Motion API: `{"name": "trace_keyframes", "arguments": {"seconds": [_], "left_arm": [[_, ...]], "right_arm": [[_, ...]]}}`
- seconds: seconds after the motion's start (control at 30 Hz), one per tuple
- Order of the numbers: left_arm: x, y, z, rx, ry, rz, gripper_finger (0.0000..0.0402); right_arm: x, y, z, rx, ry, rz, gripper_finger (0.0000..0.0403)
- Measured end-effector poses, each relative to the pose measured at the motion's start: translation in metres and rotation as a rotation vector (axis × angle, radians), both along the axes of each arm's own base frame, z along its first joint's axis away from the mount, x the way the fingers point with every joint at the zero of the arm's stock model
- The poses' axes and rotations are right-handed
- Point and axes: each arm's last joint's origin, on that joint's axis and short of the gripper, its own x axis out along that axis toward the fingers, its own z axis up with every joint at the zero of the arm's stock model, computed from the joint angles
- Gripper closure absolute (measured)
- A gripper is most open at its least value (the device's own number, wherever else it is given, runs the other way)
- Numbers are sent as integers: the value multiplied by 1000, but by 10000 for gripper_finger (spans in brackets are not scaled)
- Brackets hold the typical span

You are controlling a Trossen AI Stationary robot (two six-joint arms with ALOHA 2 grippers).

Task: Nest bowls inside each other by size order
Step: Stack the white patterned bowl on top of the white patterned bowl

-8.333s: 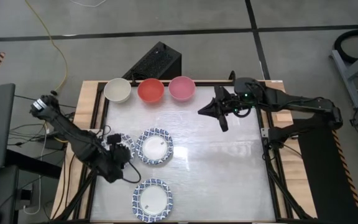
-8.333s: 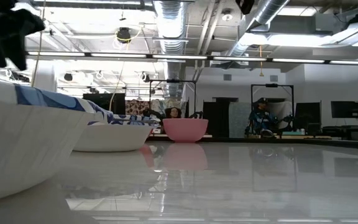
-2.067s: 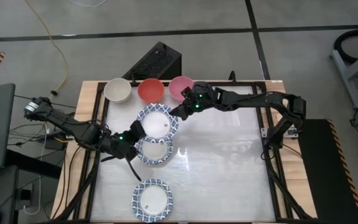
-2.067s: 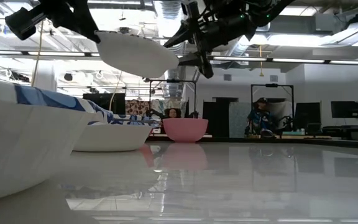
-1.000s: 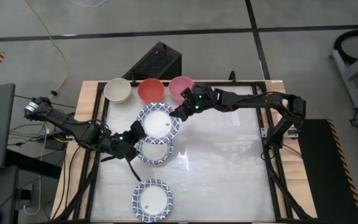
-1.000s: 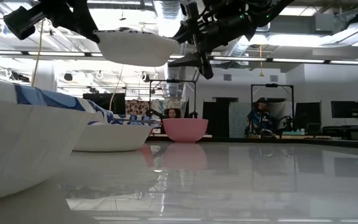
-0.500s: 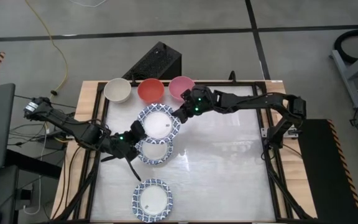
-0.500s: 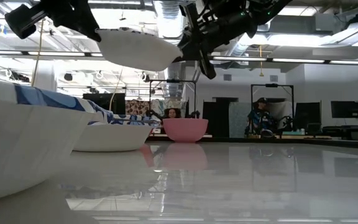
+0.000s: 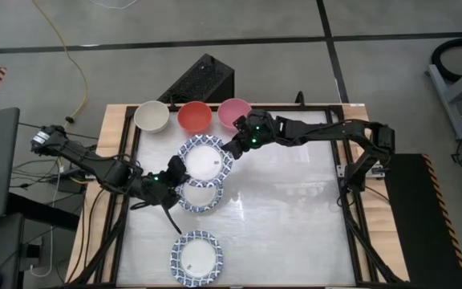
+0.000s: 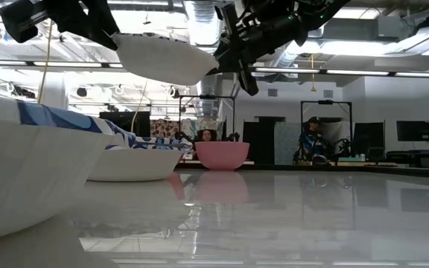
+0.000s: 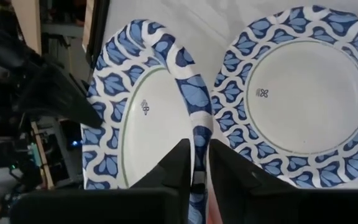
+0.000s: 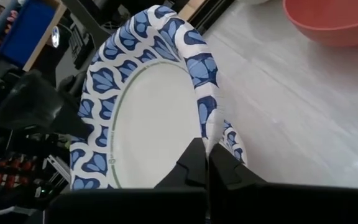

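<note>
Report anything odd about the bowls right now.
One blue-and-white patterned bowl hangs tilted in the air, its rim pinched from opposite sides by the left gripper and right gripper at once.

Three blue-and-white bowls (image 9: 205, 159) sit near the table's left, one raised; cream, red, pink bowls (image 9: 192, 116) behind.

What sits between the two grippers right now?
The lifted patterned bowl: the left gripper pinches one rim, the right gripper the opposite rim. The high view shows it.
</note>
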Motion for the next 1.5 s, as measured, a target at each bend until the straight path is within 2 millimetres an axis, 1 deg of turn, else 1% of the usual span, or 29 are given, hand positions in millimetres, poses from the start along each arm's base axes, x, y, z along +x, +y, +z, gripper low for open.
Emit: {"name": "trace_keyframes", "arguments": {"seconds": [0.2,0.43,0.57,0.73,0.93,1.13,1.27,1.5], "left_arm": [[0,-1,0,13,20,-52,316],[4,-6,7,-25,-78,-46,276],[-1,-10,13,-52,-126,-56,264],[-10,-11,20,-133,-213,37,260],[-23,-4,33,-332,-422,265,260],[-40,8,48,-633,-695,518,260],[-49,14,55,-784,-801,592,260],[-63,23,64,-916,-912,652,260]], "right_arm": [[0,0,0,1,1,2,395],[0,0,0,2,4,2,395],[-1,-2,0,3,4,-4,395],[-2,-7,0,3,5,-18,395],[-3,-10,-1,3,6,-25,395],[-2,-7,-1,-2,7,-25,395],[0,0,-1,-12,9,-29,394],[2,9,-1,-28,13,-36,394]]}}
